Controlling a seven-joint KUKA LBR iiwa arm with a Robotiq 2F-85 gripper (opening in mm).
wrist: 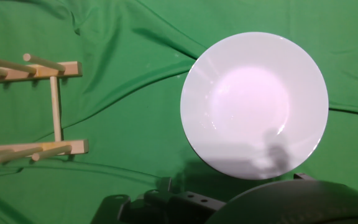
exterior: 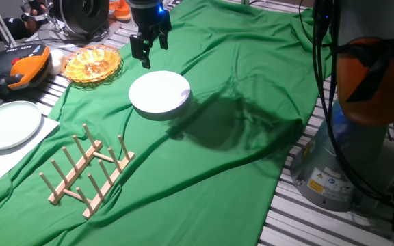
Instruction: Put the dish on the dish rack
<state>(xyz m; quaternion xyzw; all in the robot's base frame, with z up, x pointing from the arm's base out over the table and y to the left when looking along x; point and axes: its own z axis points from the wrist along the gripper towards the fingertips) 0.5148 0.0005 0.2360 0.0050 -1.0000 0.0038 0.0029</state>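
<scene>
White dish lies flat on green cloth, well apart from the wooden dish rack. Above it hovers the gripper, fingers parted, holding nothing.

A robotics lab: green cloth over a slatted metal bench, grey arm base, loose cables.

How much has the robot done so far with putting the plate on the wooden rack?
Nothing is finished yet. The dish lies flat on the green cloth, apart from the dish rack, whose pegs hold nothing. Right now the gripper hangs open above the dish's far edge without touching it. Still to do: grab the dish, carry it over, and set it between the pegs.
</scene>
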